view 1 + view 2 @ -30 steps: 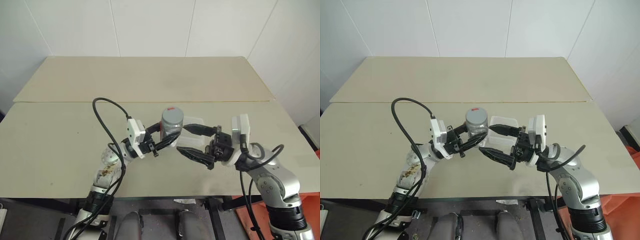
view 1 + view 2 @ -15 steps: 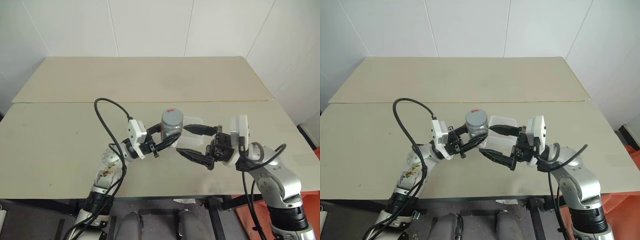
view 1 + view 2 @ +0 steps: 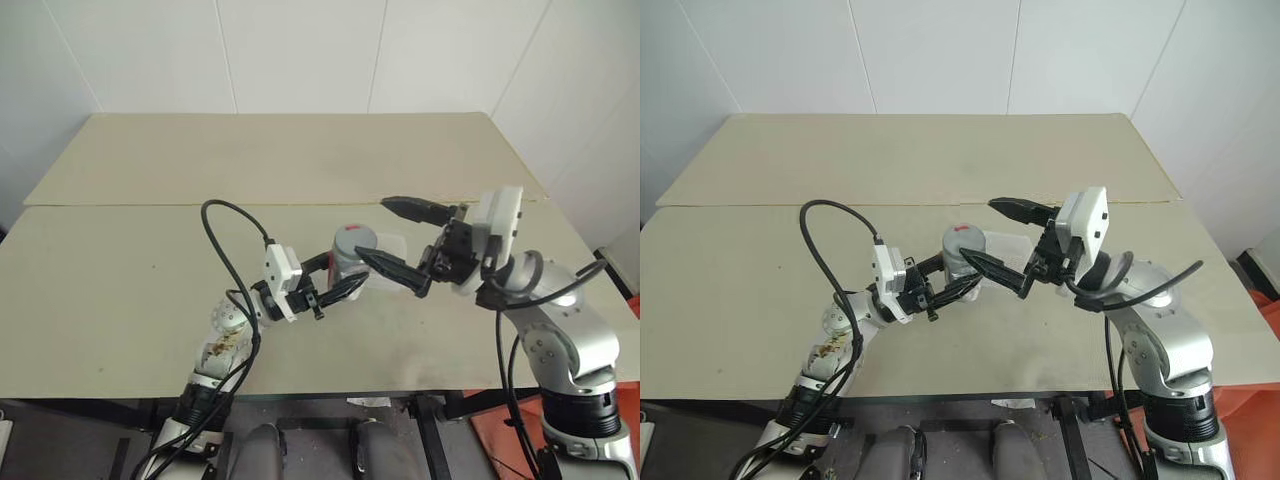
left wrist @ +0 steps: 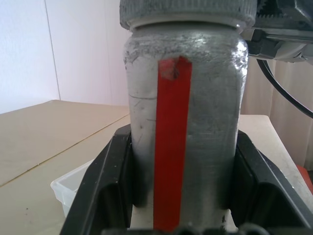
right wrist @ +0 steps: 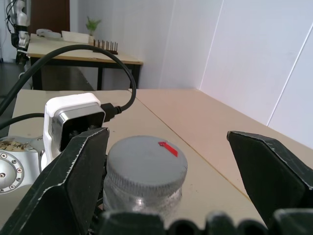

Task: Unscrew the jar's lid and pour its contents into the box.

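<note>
My left gripper (image 3: 345, 283) is shut on the silvery jar (image 3: 352, 258) and holds it upright above the table. A red stripe runs down the jar (image 4: 183, 132) between the black fingers (image 4: 105, 188). The grey lid (image 5: 146, 159), with a small red mark, sits on the jar. My right gripper (image 3: 397, 238) is open at lid height, just right of the jar, with one finger (image 5: 73, 186) on each side of the lid and not touching it. The clear box (image 3: 1018, 246) lies on the table behind the jar. The contents are hidden.
The pale table (image 3: 120, 290) spreads wide to the left and in front of the arms. A second board (image 3: 290, 155) adjoins it at the back, up to the white wall. A black cable (image 3: 225, 235) loops above my left arm.
My right gripper has risen from beside the jar's lower part to lid height and rolled, still open. The left gripper and jar have shifted a little.
</note>
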Available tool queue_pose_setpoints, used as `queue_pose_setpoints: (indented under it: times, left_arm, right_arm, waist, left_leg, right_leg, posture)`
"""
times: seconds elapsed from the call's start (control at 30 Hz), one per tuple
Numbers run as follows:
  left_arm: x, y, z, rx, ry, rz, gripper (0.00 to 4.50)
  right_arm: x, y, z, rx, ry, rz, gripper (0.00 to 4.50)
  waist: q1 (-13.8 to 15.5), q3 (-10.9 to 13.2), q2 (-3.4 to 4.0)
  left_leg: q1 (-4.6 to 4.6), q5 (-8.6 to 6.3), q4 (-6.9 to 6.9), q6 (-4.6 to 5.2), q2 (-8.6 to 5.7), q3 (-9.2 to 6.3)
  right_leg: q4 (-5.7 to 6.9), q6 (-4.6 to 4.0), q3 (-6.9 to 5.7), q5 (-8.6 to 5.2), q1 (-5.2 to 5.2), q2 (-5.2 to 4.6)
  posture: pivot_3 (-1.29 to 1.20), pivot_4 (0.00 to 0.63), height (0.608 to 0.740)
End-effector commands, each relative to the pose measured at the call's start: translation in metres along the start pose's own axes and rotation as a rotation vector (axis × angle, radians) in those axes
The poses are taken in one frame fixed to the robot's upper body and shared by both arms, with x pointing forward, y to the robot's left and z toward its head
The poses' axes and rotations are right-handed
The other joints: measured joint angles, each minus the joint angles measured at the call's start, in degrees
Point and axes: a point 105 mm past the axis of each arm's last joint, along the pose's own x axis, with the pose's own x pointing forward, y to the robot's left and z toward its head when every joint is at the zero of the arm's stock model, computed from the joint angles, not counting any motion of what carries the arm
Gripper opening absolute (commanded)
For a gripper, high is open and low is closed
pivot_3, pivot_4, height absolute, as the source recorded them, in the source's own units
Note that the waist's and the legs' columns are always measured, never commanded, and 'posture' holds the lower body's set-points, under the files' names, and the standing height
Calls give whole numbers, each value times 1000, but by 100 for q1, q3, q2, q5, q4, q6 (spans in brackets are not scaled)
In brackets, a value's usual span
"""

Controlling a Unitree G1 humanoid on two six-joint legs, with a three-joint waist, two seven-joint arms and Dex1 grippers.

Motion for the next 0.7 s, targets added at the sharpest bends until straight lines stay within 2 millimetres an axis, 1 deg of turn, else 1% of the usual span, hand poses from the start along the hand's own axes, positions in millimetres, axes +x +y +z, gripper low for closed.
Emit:
queue_pose_setpoints:
  times: [0.03, 0.23, 0.37, 0.7]
  left_arm:
    - [4, -2, 9, 38, -36, -13, 2090]
    - [3, -4, 9, 37, -40, -17, 2090]
    - [3, -5, 10, 36, -43, -20, 2090]
    - [-3, -1, 10, 30, -41, -2, 2090]
  right_arm:
    - [7, 2, 10, -49, -35, 20, 4500]
    - [14, 2, 6, -65, -23, 43, 4500]
    - [15, -2, 2, -76, -12, 38, 4500]
    - [0, -8, 0, -81, 13, 8, 4500]
  waist:
    - [2, 0, 0]
    - [1, 0, 0]
    - [1, 0, 0]
    - [3, 0, 0]
  left_leg:
    - [0, 0, 0, 0, 0, 0]
    - [0, 0, 1, 0, 0, 0]
    - [1, 0, 0, 0, 0, 0]
    - [0, 0, 0, 0, 0, 0]
  right_leg:
    - [0, 0, 0, 0, 0, 0]
    - [0, 0, 0, 0, 0, 0]
    - [0, -1, -1, 0, 0, 0]
    - [0, -1, -1, 0, 0, 0]
  posture:
    - [0, 150, 740]
    - [0, 150, 740]
    - [0, 150, 740]
    - [0, 150, 740]
